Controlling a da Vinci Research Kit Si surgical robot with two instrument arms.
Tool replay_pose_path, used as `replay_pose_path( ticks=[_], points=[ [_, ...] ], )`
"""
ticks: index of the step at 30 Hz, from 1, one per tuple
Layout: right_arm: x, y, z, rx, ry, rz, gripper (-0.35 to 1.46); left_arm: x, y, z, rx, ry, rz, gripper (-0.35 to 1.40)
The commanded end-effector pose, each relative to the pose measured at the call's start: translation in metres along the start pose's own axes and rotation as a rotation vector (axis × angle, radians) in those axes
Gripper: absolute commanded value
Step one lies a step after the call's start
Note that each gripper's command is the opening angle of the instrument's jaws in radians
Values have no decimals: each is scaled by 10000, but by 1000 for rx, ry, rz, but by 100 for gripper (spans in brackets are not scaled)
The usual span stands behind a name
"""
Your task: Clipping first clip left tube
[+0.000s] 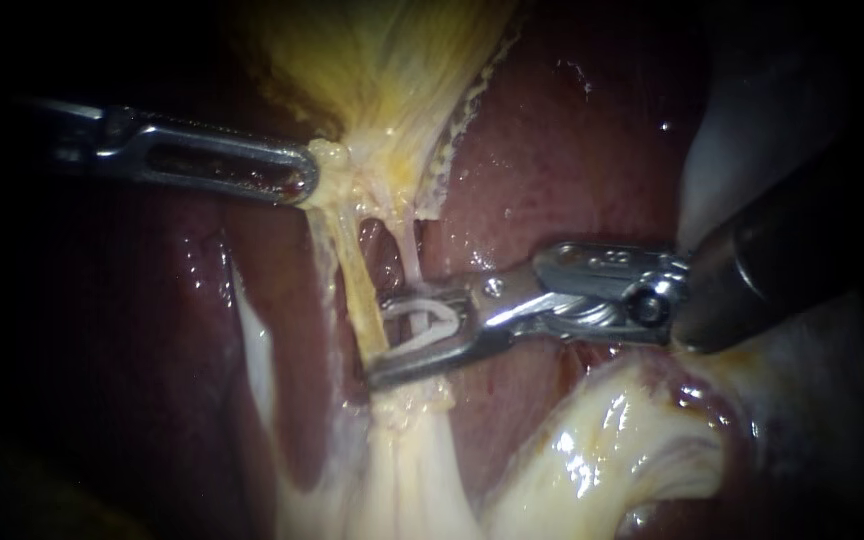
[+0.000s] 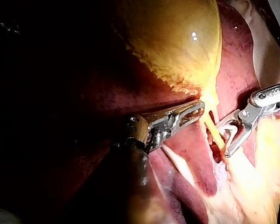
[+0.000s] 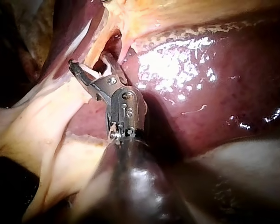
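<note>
My left instrument [image 1: 297, 180] comes in from the left, its jaws shut on the yellow neck of the gallbladder [image 1: 372, 60] and holding it taut. Two strands run down from there: the thicker yellow left tube [image 1: 350, 265] and a thin pale right tube [image 1: 410, 250]. My right instrument [image 1: 379, 340] reaches in from the right. Its jaws hold a white clip [image 1: 422, 325] and stand apart, their tips straddling the left tube. The left wrist view shows both instruments [image 2: 196, 112] [image 2: 226, 140] on either side of the tubes. My right instrument [image 3: 91, 67] shows close up in its own wrist view.
Dark red liver [image 1: 552, 150] lies behind and to both sides of the tubes. Pale glistening fatty tissue [image 1: 612, 440] bulges below the right instrument, and more pale tissue [image 1: 402, 470] fans out where the tubes end.
</note>
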Motion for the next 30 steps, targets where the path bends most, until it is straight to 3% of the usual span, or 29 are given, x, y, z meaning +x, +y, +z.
replay_pose_path(
  ticks=[1, 6, 14, 16, 19, 23, 30],
  points=[
    [1, -2, 2, 5, 11, 0, 49, 0, 0, 0, 0, 0, 0, -35],
    [4, -18, 7, 60, 42, 3, 50, 0, 0, 0, 0, 0, 0, -35],
    [9, -61, 16, 158, 26, -9, 47, 1, 0, 0, 0, 0, 0, -35],
    [11, -67, 19, 172, 19, -8, 45, 1, 0, 0, 0, 0, 0, -35],
    [13, -66, 24, 184, 13, -10, 44, 1, 0, 0, 0, 0, 0, -35],
    [11, -59, 23, 153, 30, -6, 36, 1, 0, 0, -1, 0, 0, -35],
    [7, -53, 17, 123, 28, -6, -2, 1, 0, 1, -1, 0, 0, -35]
  ],
)
